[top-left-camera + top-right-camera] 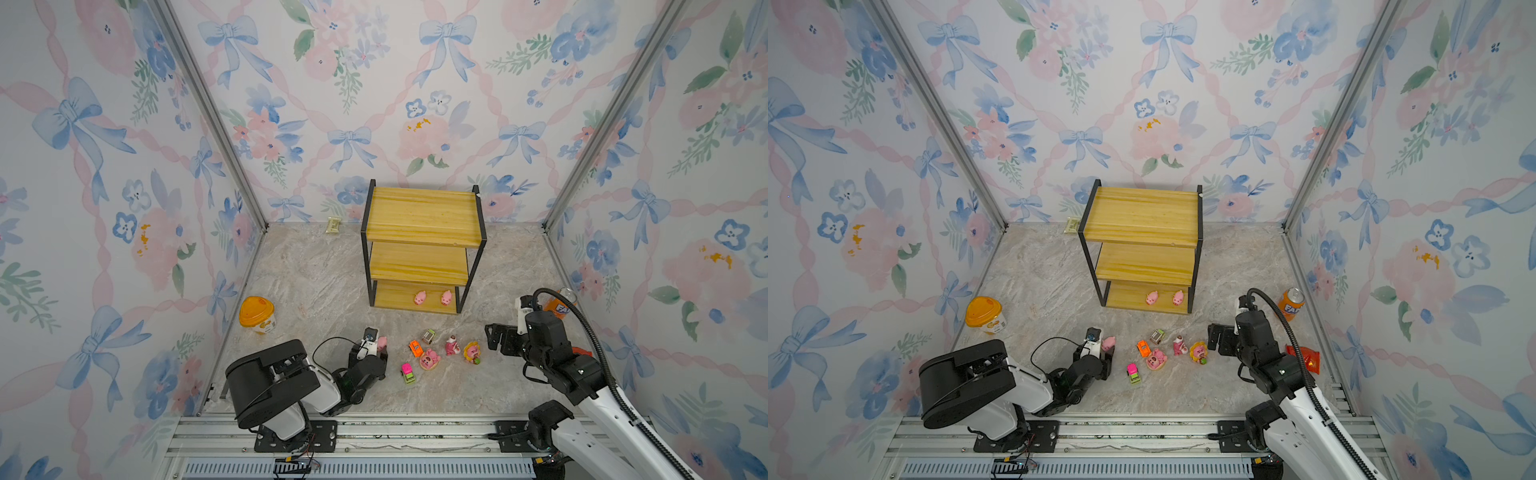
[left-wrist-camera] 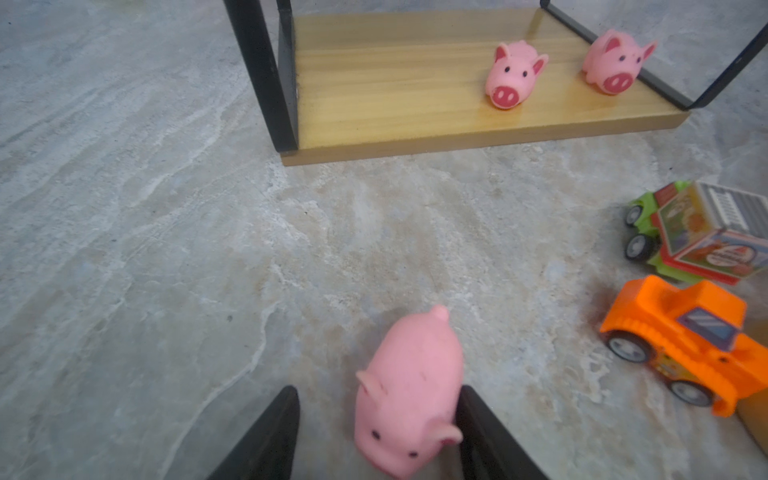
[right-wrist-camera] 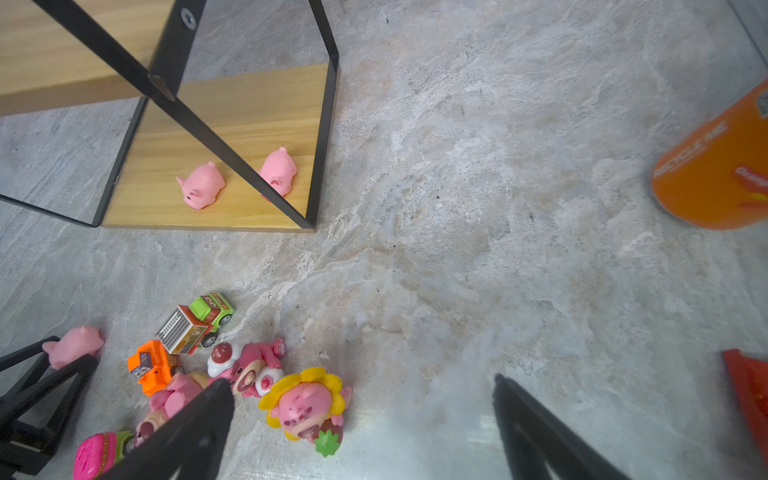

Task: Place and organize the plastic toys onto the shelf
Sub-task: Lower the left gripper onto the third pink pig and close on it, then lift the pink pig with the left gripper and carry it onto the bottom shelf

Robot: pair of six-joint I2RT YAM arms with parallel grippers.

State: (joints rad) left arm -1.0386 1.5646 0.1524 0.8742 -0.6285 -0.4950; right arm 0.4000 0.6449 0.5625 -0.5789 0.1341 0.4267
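Observation:
The shelf (image 1: 424, 216) stands at the back middle, and two pink pigs (image 1: 420, 297) (image 1: 446, 297) sit on its bottom board (image 2: 374, 104). A third pink pig (image 2: 409, 395) lies on the table between the fingers of my left gripper (image 2: 378, 388). One finger touches its side; the other stands apart, so the gripper is open. To the right lie an orange car (image 1: 414, 347), a grey-green car (image 1: 428, 335), a pink-green car (image 1: 408, 372) and three pink figurines (image 1: 429, 359) (image 1: 451, 345) (image 1: 472, 352). My right gripper (image 3: 360, 381) hangs wide open beside the sunflower figurine (image 3: 305, 405), holding nothing.
A yellow tub with an orange lid (image 1: 257, 316) stands at the left. An orange soda can (image 1: 1292, 303) and a red packet (image 1: 1308, 357) sit by the right wall. A small packet (image 1: 333, 225) lies at the back, left of the shelf.

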